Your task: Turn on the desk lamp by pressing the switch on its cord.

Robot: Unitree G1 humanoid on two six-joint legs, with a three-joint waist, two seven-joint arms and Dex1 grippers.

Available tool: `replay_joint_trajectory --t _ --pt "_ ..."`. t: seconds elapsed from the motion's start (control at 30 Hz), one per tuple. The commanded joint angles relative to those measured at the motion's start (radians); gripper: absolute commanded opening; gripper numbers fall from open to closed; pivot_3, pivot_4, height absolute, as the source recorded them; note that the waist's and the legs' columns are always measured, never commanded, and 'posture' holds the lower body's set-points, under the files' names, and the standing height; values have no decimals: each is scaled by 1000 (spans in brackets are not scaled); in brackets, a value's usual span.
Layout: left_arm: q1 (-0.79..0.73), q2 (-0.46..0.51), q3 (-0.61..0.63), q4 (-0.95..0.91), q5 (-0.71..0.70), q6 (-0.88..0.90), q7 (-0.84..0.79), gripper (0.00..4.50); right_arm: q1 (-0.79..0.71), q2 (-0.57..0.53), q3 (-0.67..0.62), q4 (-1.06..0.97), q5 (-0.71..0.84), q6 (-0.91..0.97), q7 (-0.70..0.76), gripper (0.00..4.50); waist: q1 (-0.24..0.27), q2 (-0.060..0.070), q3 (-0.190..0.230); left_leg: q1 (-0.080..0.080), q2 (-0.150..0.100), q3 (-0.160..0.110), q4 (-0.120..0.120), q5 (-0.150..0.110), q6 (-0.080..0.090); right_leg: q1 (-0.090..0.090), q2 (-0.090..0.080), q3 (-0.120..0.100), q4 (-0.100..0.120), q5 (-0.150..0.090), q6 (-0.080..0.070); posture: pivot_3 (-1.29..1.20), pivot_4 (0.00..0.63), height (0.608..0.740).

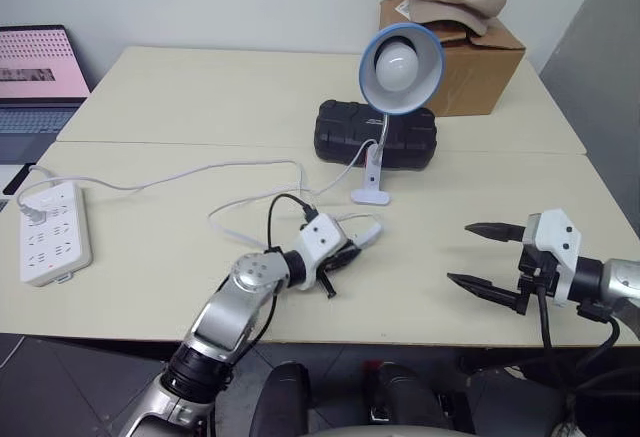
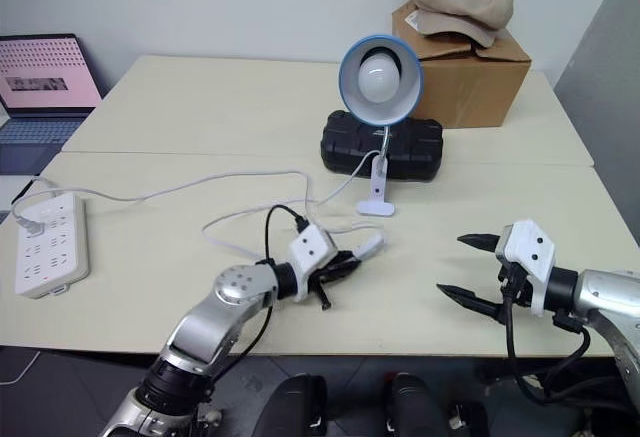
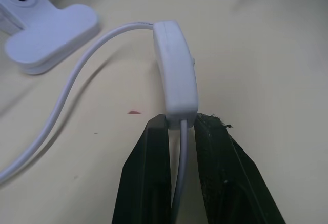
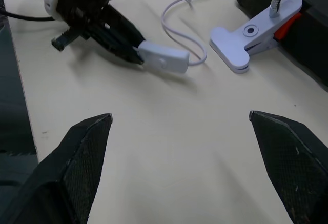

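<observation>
Nearest the table's front edge, the left gripper (image 1: 345,257) is clamped on the near end of the switch (image 3: 176,70), a smooth white oblong held a little above the cream table (image 1: 200,87); no lettering is legible on it. Right gripper (image 1: 480,255) stands wide apart, holding nothing. Beyond, the cord (image 1: 240,167) loops to the desk lamp (image 1: 398,65), its white bulb unlit.

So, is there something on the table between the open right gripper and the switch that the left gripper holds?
Nothing visible: bare table lies between the right gripper and the switch, held by the left gripper.
</observation>
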State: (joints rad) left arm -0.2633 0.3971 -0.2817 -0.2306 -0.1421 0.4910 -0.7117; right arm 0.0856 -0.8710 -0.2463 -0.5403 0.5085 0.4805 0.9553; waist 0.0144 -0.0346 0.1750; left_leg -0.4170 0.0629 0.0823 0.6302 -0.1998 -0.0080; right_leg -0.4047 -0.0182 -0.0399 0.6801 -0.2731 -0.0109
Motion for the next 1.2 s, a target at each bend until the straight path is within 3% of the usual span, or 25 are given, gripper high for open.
replay_joint_trajectory --t 0.03,0.23,0.37,0.6,0.93,1.2 --pt "10 98 149 -100 -210 47 -179 365 -82 4 48 -2 5 -13 4 4500 -7 0 0 0 0 0 0 0 0 0 0 0 0 0 0 0 150 740" --pt "-13 248 178 -97 -316 104 -344 365 -203 -10 122 32 22 24 42 4500 -12 0 0 0 -1 0 0 0 0 0 -1 0 0 0 0 0 150 740" --pt "-14 331 193 -75 -319 67 -430 365 -338 -9 195 -22 104 184 22 4500 -14 0 0 0 0 1 0 0 0 0 -1 0 0 0 -1 0 150 740" --pt "22 389 200 -67 -311 8 -490 365 -578 63 327 1 192 350 22 4500 -16 0 1 0 1 1 -1 0 0 -1 -1 0 0 -1 -2 0 150 740" --pt "88 396 233 -129 -282 -23 -396 365 -803 246 679 184 -51 236 71 4500 -16 0 1 -2 1 2 -1 0 0 -2 -1 -1 0 -2 -3 0 150 740" --pt "97 411 220 -130 -256 -48 -385 365 -849 323 773 278 -189 161 91 4500 -18 0 1 -2 2 2 -1 0 0 -2 -1 -1 1 -2 -3 0 150 740"
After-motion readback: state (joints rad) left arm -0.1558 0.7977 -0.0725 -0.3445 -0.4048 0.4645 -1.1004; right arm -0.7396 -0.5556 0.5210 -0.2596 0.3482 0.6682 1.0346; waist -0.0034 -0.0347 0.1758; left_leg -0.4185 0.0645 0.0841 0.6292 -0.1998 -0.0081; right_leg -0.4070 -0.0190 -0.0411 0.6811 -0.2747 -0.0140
